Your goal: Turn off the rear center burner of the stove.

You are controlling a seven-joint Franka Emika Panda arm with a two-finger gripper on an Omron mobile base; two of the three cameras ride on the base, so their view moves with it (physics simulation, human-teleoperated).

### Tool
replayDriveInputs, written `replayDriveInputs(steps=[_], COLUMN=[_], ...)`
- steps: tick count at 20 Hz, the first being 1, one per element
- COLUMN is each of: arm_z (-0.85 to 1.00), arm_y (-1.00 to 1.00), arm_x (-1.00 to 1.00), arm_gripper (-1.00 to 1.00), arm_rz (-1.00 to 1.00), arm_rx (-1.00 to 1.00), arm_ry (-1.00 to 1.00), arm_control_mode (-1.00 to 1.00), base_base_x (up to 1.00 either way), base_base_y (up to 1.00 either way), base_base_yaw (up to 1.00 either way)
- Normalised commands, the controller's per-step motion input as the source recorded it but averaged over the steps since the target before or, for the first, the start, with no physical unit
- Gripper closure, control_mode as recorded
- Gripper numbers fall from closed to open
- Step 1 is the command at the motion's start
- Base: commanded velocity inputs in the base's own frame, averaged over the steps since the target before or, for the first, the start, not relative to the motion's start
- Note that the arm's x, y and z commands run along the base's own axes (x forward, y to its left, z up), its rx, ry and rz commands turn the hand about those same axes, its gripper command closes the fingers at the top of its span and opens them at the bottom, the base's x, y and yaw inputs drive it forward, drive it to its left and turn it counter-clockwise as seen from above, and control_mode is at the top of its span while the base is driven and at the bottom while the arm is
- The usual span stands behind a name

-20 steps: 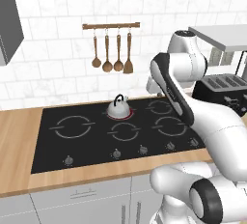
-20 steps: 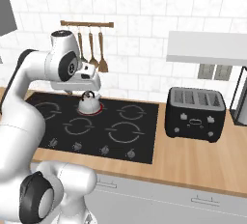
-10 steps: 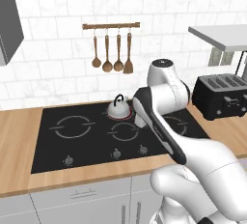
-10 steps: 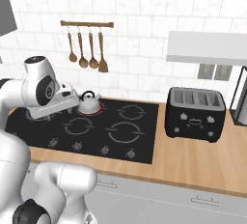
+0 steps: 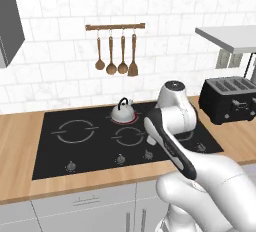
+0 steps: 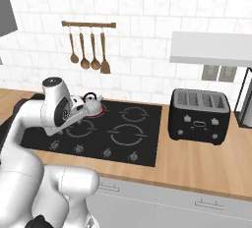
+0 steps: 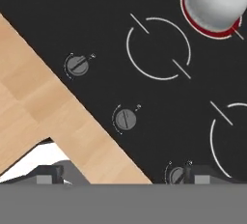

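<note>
Since half a second ago the white arm has been swung further down and forward, so that its wrist now hangs low over the front of the wide flat black glass stove (image 5: 55, 148), above the row of small grey knobs. The two-finger gripper (image 7: 120, 177) is seen in the hand view, where only the two dark fingertips (image 7: 48, 175) rise at the bottom edge, set well apart. Nothing is held between them and nothing is touched. One tip is seen over the pale wooden counter edge (image 7: 34, 107), the other just beside a small grey knob (image 7: 176, 175) at the stove's front. Two more knobs (image 7: 125, 119) lie further along the same row.

The small red-tinted rear center burner (image 5: 123, 119) is found at the back middle of the stove, and a small silver kettle (image 5: 121, 110) stands on it. A black toaster (image 6: 198, 116) stands on the counter to the right of the stove.
</note>
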Motion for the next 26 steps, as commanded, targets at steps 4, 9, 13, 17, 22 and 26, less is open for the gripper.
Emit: replayDriveInputs(steps=[4,9,13,17,22,26], arm_z=[-0.41,-0.36,-0.45,-0.45,-0.42,-0.33], arm_y=[-0.06,0.01,0.0,0.06,0.15,0.12], arm_x=[0.46,0.23,0.0,0.0,0.02,0.26], arm_gripper=[-1.0,-1.0,-1.0,-1.0,-1.0,-1.0], arm_rz=[0.0,0.01,0.0,0.04,0.04,0.02], arm_rx=[0.0,-0.01,-0.02,-0.03,-0.01,0.0], arm_ry=[0.08,0.17,0.18,0.12,0.01,0.01], arm_control_mode=[-1.0,-1.0,-1.0,-1.0,-1.0,-1.0], base_base_x=[0.0,0.0,0.0,0.0,0.0,0.0], base_base_y=[0.0,0.0,0.0,0.0,0.0,0.0], base_base_yaw=[0.0,0.0,0.0,0.0,0.0,0.0])
